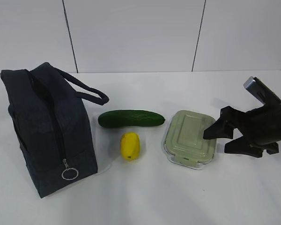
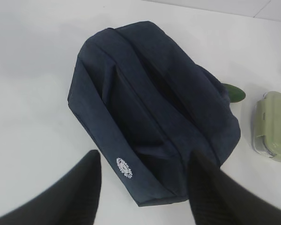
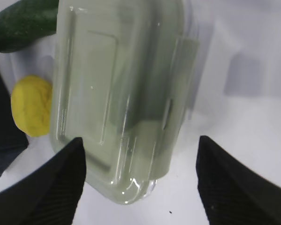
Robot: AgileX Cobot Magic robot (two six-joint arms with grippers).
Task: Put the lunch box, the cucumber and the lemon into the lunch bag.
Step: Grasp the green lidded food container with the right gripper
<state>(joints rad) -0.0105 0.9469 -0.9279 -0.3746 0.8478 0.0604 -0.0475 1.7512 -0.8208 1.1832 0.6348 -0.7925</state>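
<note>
Approaching lunch box (image 1: 189,137) at centre-right | right gripper (image 1: 221,138) spread wide, empty | risk: smooth lid slips; lunch bag (image 1: 44,126) looks unzipped.

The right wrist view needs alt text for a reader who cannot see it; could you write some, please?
The open right gripper hovers over the lunch box, its green lid facing the camera, one finger on each side. At the left edge, the lemon lies below the cucumber.
</note>
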